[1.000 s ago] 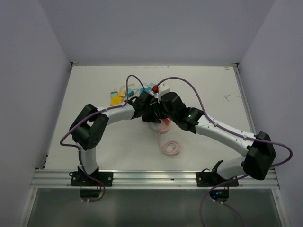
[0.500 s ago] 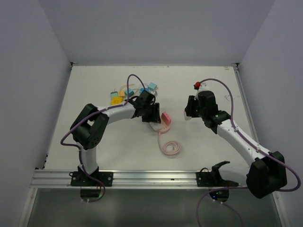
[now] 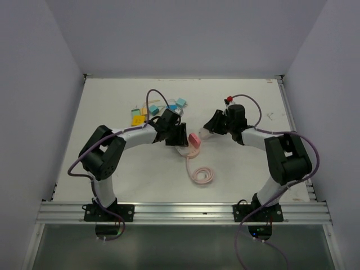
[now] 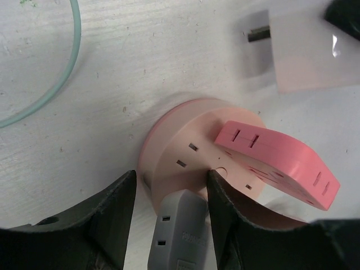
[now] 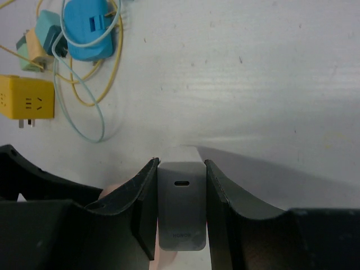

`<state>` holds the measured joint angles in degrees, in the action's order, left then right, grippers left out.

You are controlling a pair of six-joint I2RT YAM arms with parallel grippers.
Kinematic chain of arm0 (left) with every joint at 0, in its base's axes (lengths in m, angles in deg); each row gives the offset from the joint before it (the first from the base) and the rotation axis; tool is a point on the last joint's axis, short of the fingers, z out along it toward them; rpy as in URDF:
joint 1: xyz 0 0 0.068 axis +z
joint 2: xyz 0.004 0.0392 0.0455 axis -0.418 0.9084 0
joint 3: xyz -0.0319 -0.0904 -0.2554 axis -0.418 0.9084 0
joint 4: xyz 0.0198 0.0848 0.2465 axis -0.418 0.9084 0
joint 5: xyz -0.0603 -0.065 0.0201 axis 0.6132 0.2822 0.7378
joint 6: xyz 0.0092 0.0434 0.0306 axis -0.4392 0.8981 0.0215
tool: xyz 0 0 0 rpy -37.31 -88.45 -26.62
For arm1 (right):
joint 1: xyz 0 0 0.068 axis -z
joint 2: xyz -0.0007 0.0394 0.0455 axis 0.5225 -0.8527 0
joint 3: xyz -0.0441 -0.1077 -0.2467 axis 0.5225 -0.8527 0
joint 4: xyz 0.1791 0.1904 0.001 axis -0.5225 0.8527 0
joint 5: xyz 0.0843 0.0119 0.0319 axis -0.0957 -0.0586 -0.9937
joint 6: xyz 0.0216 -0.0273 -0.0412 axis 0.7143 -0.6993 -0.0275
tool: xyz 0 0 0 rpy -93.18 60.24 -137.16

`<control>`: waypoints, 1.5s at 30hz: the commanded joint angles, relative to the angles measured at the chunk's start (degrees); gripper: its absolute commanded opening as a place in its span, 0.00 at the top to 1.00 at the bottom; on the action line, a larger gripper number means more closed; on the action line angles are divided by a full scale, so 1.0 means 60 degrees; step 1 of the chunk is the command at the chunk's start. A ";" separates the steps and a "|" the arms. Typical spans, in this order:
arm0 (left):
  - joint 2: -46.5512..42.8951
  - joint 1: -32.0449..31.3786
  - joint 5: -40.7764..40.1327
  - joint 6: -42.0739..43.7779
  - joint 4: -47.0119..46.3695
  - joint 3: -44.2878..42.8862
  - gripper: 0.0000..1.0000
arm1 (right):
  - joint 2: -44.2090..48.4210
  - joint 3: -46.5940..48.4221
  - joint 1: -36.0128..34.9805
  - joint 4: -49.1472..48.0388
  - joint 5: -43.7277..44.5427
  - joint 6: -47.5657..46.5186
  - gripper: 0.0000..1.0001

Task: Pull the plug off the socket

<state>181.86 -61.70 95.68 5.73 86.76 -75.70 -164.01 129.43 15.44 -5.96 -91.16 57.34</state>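
Right gripper (image 5: 180,164) pinches the plug (image 5: 180,216), prongs clear of and just beside the pink socket (image 4: 185,169). Left gripper (image 4: 171,177) appears spread loosely about a grey block (image 4: 180,230). Set the plug down on the table beside the socket; open the right gripper.
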 commanded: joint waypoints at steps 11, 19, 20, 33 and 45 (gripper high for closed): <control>0.0488 0.0218 -0.1647 0.1098 0.1925 0.1161 0.44 | -0.1669 0.1731 0.0127 -0.0777 0.0212 0.0204 0.46; 0.0473 0.0218 -0.1573 0.1113 0.1837 0.1263 0.44 | -0.0263 0.1922 0.0112 0.1819 0.1635 -0.1264 0.29; 0.0488 0.0204 -0.1559 0.1127 0.1823 0.1263 0.44 | 0.0072 0.1907 0.0083 0.2140 0.1738 -0.1424 0.29; 0.0517 0.0218 -0.1500 0.1142 0.1852 0.1205 0.44 | 0.2111 0.0898 -0.2274 0.2262 0.1446 -0.3140 0.32; 0.0532 0.0218 -0.1456 0.1157 0.1910 0.1117 0.44 | 0.0940 0.1234 -0.3301 0.2363 0.1724 -0.3901 0.40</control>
<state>180.13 -61.44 95.40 6.65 83.55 -72.69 -157.60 135.61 -3.48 9.10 -82.40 35.96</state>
